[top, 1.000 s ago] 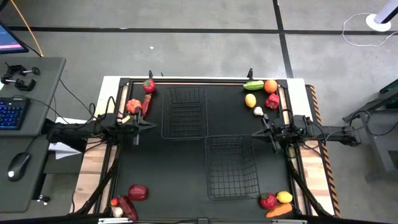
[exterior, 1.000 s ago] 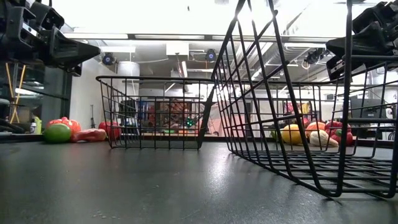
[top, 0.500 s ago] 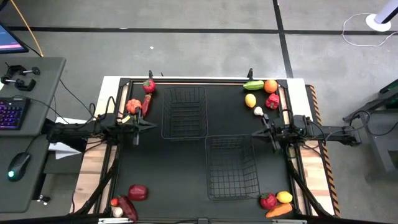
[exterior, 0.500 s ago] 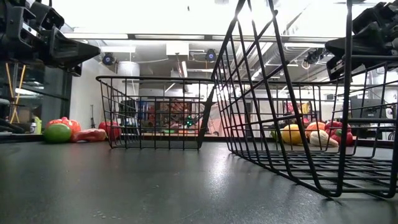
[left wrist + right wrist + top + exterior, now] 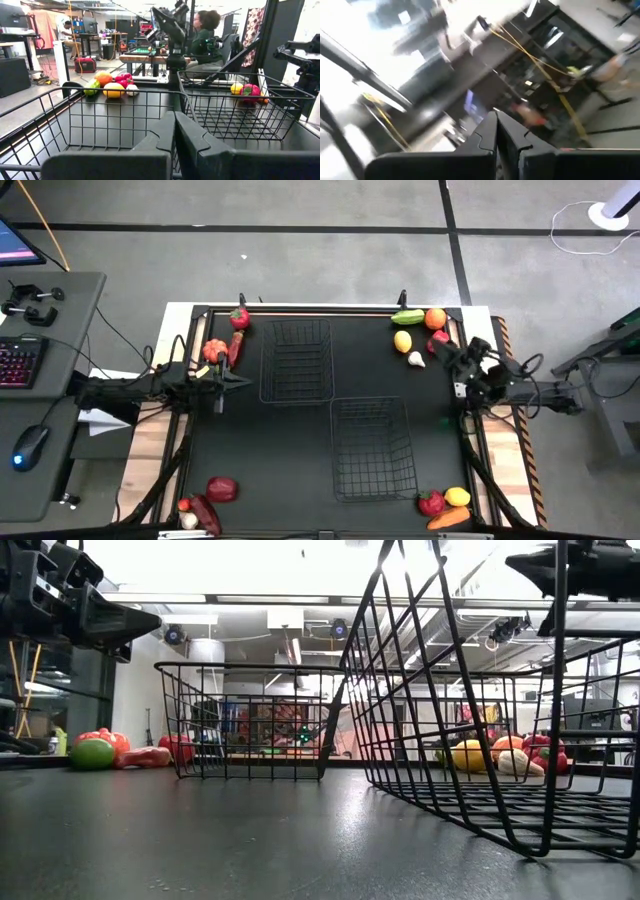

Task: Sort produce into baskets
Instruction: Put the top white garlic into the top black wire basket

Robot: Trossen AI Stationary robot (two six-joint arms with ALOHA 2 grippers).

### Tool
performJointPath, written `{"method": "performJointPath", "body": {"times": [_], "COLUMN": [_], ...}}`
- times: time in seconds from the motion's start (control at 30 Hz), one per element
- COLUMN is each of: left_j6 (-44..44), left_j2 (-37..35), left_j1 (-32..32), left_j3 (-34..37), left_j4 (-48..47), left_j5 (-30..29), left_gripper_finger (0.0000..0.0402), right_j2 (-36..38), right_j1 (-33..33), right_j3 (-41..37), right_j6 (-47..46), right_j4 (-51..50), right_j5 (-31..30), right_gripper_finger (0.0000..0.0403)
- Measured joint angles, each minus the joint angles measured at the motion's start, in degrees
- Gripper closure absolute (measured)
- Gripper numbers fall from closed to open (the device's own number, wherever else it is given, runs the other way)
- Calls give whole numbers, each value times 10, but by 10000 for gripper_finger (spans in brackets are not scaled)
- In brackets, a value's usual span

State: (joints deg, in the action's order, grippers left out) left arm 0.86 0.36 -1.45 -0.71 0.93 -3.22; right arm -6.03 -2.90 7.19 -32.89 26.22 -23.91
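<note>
Produce lies in four corner clusters around two black wire baskets. Near corners: a red piece point(image 5: 222, 489) on the left and a yellow piece point(image 5: 457, 496) on the right. Nearer basket point(image 5: 371, 448) sits right of centre; farther basket point(image 5: 296, 361) sits left of centre. Left gripper point(image 5: 236, 379), fingers closed and empty, waits beside the farther basket. Right gripper point(image 5: 441, 347), fingers closed and empty, is raised near the far-right cluster, by a red piece point(image 5: 439, 338) and a white piece point(image 5: 416, 360).

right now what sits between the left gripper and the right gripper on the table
In the high view, the upper basket lies between the left gripper and the right gripper; beyond it is bare black table.
</note>
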Motion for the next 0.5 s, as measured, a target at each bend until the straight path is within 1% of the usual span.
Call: {"method": "performJointPath", "body": {"times": [0.03, 0.1, 0.2, 0.27, 0.33, 0.4, 0.5], "left_j6": [0, 0, 0, 0, 0, 0, 0], "left_j2": [0, 0, 0, 0, 0, 0, 0], "left_j1": [0, 0, 0, 0, 0, 0, 0], "left_j3": [0, 0, 0, 0, 0, 0, 0], "left_j4": [0, 0, 0, 0, 0, 0, 0], "left_j5": [0, 0, 0, 0, 0, 0, 0], "left_gripper_finger": [401, 401, 401, 401, 401, 401, 401], "right_j2": [-18, -64, -152, -221, -290, -360, -464], "right_j1": [-8, -31, -76, -113, -153, -192, -245], "right_j3": [28, 101, 218, 282, 330, 363, 389], "right_j6": [4, 4, 14, 24, 46, 49, 32], "right_j4": [-52, -196, -422, -542, -629, -699, -786], "right_j5": [-4, -11, 0, 19, 55, 92, 134], "right_gripper_finger": [401, 393, 358, 319, 271, 219, 146]}}
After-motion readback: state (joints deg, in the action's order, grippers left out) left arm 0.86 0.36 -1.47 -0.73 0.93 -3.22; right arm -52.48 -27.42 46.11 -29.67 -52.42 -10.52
